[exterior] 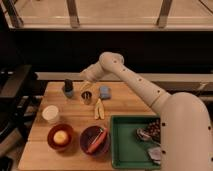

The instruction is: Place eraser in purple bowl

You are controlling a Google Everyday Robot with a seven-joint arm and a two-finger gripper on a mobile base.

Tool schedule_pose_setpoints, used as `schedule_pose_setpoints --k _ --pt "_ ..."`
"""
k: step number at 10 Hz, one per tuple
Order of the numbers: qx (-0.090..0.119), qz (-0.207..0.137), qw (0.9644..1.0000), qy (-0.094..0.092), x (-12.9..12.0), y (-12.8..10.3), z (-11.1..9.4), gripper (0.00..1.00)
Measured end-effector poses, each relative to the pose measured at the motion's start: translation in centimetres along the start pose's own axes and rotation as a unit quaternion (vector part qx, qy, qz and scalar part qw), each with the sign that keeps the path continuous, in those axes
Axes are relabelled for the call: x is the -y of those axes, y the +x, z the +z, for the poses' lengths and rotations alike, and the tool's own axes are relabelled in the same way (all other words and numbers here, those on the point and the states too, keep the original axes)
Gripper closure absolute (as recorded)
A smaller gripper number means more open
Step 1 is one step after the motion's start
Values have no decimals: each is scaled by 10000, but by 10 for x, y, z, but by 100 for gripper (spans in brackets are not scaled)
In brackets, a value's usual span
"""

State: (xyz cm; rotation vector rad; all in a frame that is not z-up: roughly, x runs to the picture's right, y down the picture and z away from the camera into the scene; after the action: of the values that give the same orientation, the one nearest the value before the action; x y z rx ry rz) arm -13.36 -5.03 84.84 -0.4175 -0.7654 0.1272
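Eraser, small dark block standing upright, long axis vertical, just left of metal cup as seen by the camera and a touch farther back. Resting on or directly behind a round blue piece; cannot tell which.

Gripper at end of single white arm, hovering right above metal cup, not touching eraser. Cannot tell whether fingers spread or pressed together.

Eraser therefore close by on gripper's camera-left side, at about the same depth.

Purple bowl well in front of metal cup, holding something red-orange. Red-orange bowl in front and left of metal cup. Light blue block just right of metal cup.

Likely next: short sideways reach left, then a grip from above on eraser's upright sides. Not yet grasped, so task judged barely begun.
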Motion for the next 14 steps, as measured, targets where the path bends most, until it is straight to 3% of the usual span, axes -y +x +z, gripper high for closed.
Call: schedule_pose_setpoints --k 3,8,14 --pt "240 -93 9997 -41 14 -19 32 35" --pt "313 -438 9979 -363 28 -46 79 35" --pt "268 -669 9961 -506 49 -33 115 35"
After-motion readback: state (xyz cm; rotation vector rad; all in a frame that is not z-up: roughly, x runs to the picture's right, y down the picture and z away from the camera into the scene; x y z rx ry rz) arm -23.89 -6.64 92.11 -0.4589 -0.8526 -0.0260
